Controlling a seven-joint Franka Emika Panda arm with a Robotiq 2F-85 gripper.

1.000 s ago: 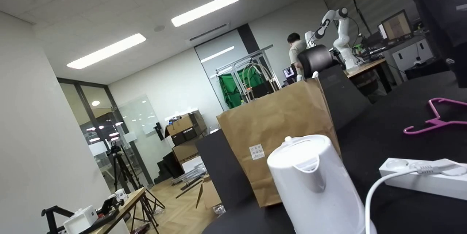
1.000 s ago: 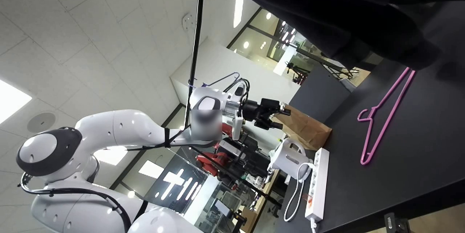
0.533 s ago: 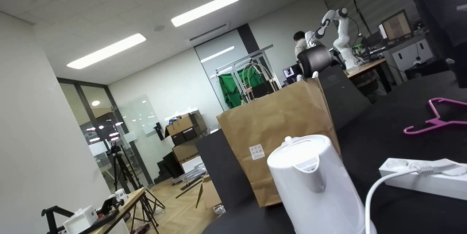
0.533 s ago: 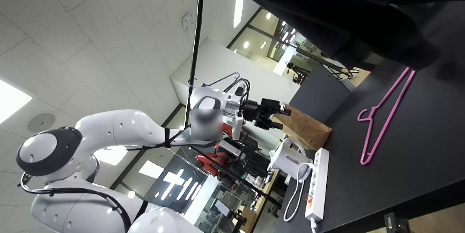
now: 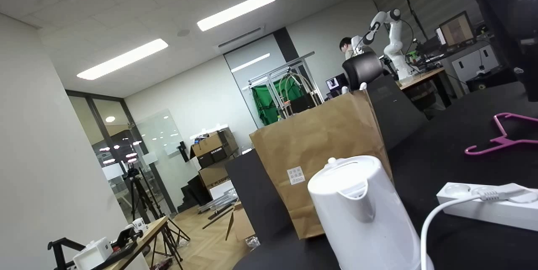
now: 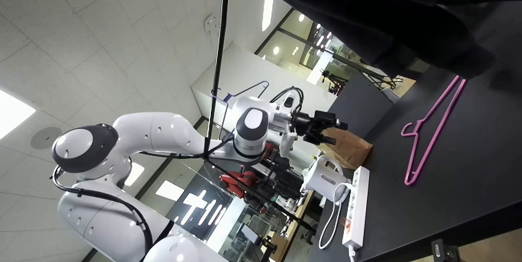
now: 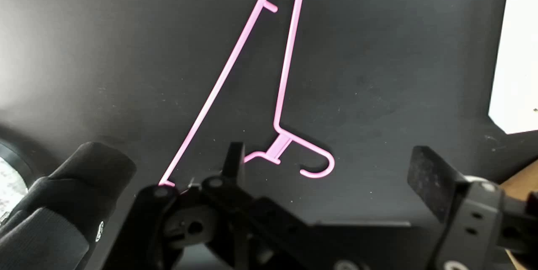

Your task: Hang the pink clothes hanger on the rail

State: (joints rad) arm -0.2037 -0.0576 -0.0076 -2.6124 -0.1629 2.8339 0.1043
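Observation:
The pink clothes hanger lies flat on the black table in both exterior views [image 5: 503, 140] [image 6: 416, 127], one end hidden behind dark cloth in one of them. In the wrist view the hanger [image 7: 280, 146] has its hook pointing right. My gripper [image 6: 336, 133] is open and empty, above the table and apart from the hanger. In the wrist view the hook and neck show between the open fingers [image 7: 331, 165], further down on the table; the left finger covers part of the hanger. The rail [image 6: 220, 37] is a thin dark pole carrying a purple hanger [image 6: 227, 98].
A brown paper bag [image 6: 346, 147] and a white kettle [image 6: 326, 178] stand on the table. A white power strip [image 6: 357, 209] with a cable lies beside the kettle. Dark cloth [image 6: 387, 21] hangs over the far side of the table and shows lower left in the wrist view [image 7: 63, 207].
Over the last half second the arm and open gripper have moved right in an exterior view, uncovering more of the purple hanger. The pink hanger has not moved.

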